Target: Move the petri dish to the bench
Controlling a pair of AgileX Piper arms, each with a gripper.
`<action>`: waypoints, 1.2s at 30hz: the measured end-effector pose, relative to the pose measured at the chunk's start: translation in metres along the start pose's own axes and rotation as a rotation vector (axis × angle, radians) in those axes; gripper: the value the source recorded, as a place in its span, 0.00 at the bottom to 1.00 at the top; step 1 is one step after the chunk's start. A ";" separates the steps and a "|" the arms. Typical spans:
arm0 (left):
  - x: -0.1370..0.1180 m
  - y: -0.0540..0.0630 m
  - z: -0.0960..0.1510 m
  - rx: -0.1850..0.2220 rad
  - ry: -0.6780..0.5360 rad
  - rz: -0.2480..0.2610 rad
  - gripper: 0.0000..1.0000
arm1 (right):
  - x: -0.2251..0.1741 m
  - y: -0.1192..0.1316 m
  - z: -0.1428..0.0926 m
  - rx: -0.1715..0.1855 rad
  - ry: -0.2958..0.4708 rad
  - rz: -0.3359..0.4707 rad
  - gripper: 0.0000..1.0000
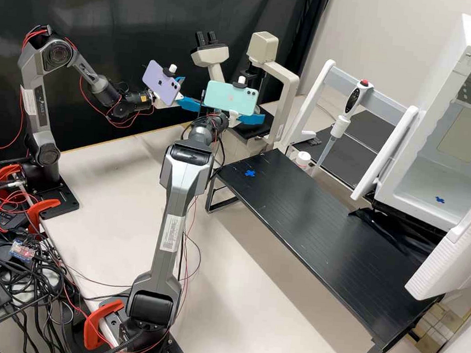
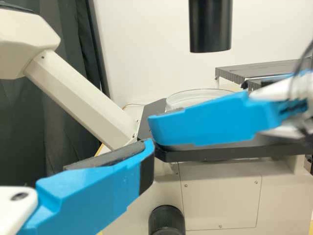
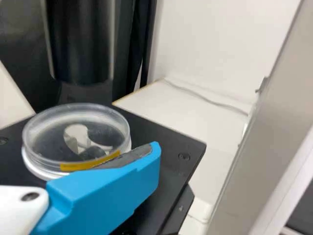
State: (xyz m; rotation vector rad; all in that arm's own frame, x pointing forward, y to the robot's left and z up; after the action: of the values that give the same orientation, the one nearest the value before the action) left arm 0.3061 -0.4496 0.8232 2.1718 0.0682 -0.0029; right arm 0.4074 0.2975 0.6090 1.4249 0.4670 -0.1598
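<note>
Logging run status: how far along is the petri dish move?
Done: right gripper is at the rim of the petri dish; left gripper is also at the microscope.
In hand: probably the pickup. Dish is still over the black stage; it's not gripped yet.
Left: secure it, lift clear of the stage, carry it and set it on the black bench.
</note>
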 end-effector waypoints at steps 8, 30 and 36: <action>0.000 0.000 0.000 0.000 0.000 0.000 1.00 | 0.009 -0.009 0.007 0.025 -0.032 -0.014 1.00; 0.000 0.000 0.000 0.000 0.000 0.000 1.00 | 0.011 -0.016 0.012 0.028 -0.055 -0.032 0.00; 0.000 0.000 0.000 0.000 0.000 0.000 1.00 | 0.011 -0.016 0.012 0.016 -0.053 -0.037 0.00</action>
State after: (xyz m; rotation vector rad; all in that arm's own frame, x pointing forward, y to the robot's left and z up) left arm 0.3061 -0.4496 0.8232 2.1718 0.0682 -0.0029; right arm 0.4136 0.2850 0.5910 1.4244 0.4493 -0.2311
